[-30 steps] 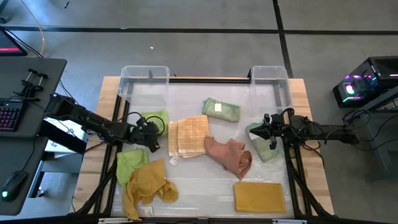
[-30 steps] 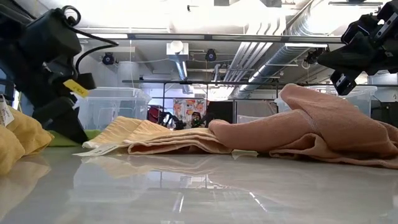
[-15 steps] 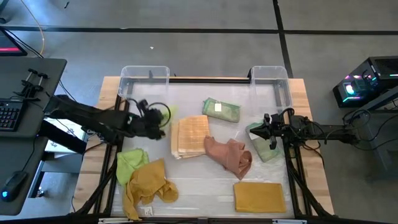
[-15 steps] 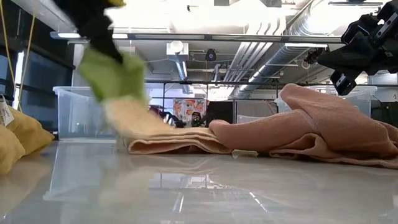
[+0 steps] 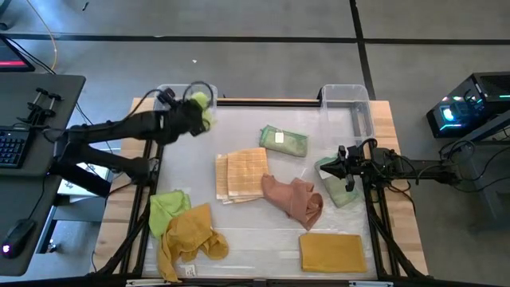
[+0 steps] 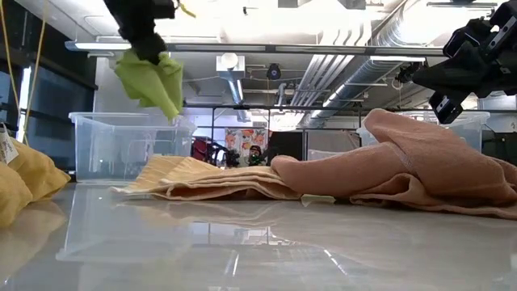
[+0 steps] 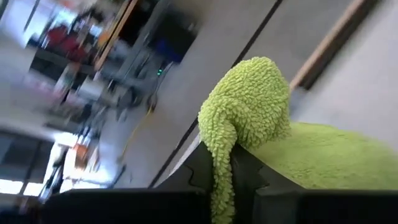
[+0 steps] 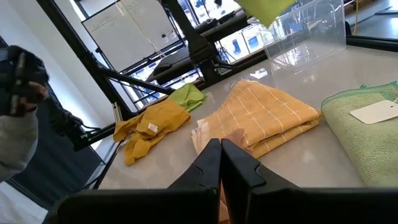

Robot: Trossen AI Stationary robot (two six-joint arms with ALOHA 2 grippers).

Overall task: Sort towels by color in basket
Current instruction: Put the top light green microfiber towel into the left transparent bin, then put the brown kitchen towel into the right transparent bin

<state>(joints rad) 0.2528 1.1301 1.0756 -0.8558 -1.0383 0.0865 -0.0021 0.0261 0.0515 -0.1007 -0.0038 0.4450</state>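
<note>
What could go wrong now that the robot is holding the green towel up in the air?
The left claw pinches the lime towel by one bunched edge over the left clear bin, so it might slip out early or catch on the rim instead of dropping inside. Another lime towel lies against the mustard towel, so grabbing it later could drag both along.

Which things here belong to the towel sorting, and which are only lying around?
Job: lime towel held by left gripper; checked towel; pink towel; mustard towels; two clear bins.
Lying about: keyboard; computer case.
</note>
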